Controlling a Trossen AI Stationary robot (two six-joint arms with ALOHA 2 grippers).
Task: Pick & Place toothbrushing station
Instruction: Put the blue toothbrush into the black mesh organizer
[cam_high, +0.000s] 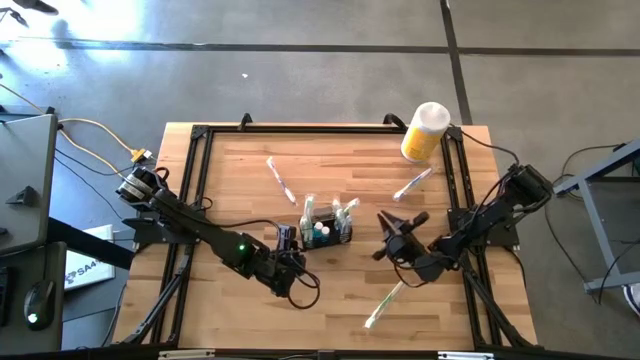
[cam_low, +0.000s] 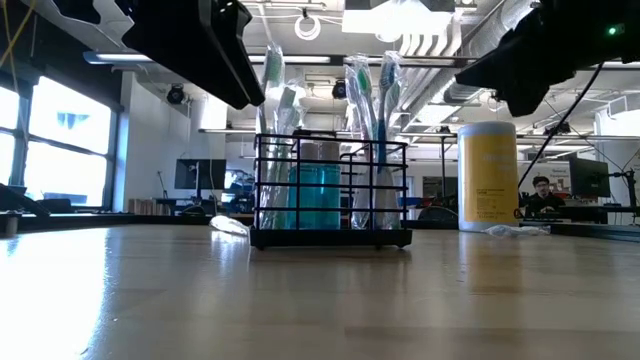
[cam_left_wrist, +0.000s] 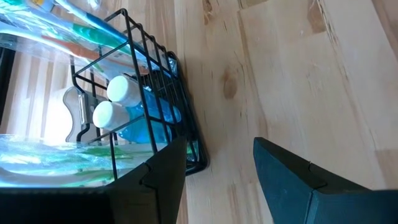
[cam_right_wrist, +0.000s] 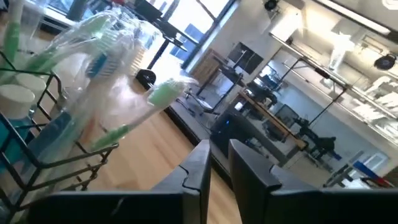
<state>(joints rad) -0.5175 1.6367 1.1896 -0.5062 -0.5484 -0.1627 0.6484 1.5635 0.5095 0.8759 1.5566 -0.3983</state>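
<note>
While the left gripper (cam_high: 291, 250) sits low at centre-left of the high view, its fingers (cam_left_wrist: 311, 186) stand apart with bare counter between them and nothing held. One finger lies just beside the near corner of the toothbrushing station (cam_high: 326, 231); contact cannot be confirmed from the left wrist view.

Toothbrushing station: black wire caddy, upright, at the middle of the counter (cam_high: 250, 180) in the high view. Low view shows it centre frame, standing flat on its base. It holds wrapped toothbrushes (cam_low: 375, 90) standing on end and two blue bottles with white caps (cam_left_wrist: 118, 102).

Right gripper (cam_high: 392, 232): just right of the caddy in the high view, fingers (cam_right_wrist: 199, 168) nearly together, only a narrow slit between them, nothing clamped. Right wrist view shows the caddy's wrapped brushes in the left half of the frame, apart from the fingers.

Further out, high view:
- one wrapped toothbrush (cam_high: 277, 180) loose on the counter, above and left of the caddy
- a second (cam_high: 412, 185) right of centre, upper part
- a third (cam_high: 384, 304) lower right of centre
- yellow cylinder with white lid (cam_high: 425, 131) at the upper right edge of the counter, standing upright by the frame rail as seen from above
</note>
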